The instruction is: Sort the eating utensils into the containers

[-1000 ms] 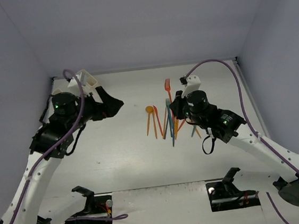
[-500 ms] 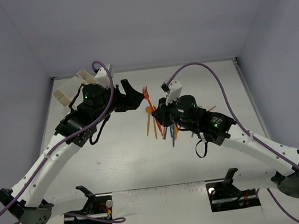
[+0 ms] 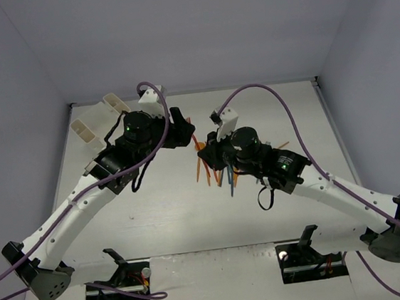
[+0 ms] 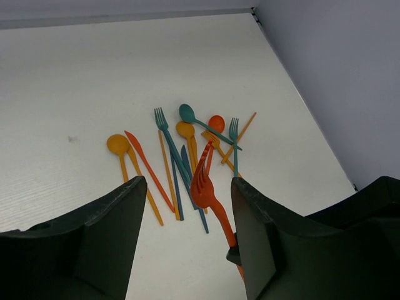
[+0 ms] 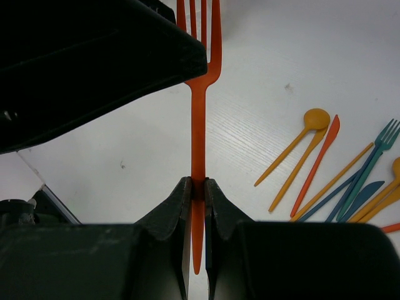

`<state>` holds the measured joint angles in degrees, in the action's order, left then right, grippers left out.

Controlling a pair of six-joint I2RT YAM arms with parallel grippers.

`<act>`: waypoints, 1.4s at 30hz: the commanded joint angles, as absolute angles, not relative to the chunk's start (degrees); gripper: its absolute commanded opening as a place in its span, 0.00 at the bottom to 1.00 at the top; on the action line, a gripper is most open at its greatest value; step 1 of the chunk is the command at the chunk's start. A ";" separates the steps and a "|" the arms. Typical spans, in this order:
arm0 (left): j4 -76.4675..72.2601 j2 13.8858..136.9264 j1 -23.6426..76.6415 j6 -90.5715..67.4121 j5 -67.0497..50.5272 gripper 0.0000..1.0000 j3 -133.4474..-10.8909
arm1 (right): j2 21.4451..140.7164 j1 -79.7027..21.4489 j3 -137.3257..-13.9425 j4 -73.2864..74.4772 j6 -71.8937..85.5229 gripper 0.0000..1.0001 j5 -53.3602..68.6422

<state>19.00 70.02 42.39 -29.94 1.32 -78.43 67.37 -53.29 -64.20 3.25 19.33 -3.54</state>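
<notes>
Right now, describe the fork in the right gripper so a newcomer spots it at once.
Look at the middle of the table, just above the pile of utensils. There the right gripper pinches an orange-red fork by its handle, tines pointing between the fingers of the open left gripper. It is the only utensil off the table; the rest lie flat.

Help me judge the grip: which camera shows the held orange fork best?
Right wrist view: the orange fork runs nearly full length, tines to handle, pinched in the right pincer. The left wrist view shows its tines between the open left pincer, handle end hidden. The top view hides only short parts of it behind the gripper fingers.
</notes>
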 commanded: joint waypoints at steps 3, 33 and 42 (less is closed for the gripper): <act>14.33 70.20 43.06 -26.22 3.68 0.49 -81.55 | 68.00 -53.87 -67.32 -1.24 18.90 0.00 -2.91; 10.73 65.01 32.00 -20.84 6.39 0.00 -74.70 | 64.08 -54.58 -63.76 -1.31 19.15 0.88 -7.67; 10.73 66.70 7.55 -10.69 0.27 0.00 -77.77 | 55.03 -54.36 -58.37 1.44 17.89 0.92 -14.67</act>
<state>14.73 66.35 15.92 -16.31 3.76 -73.56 58.98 -54.41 -59.79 2.89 19.11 -9.16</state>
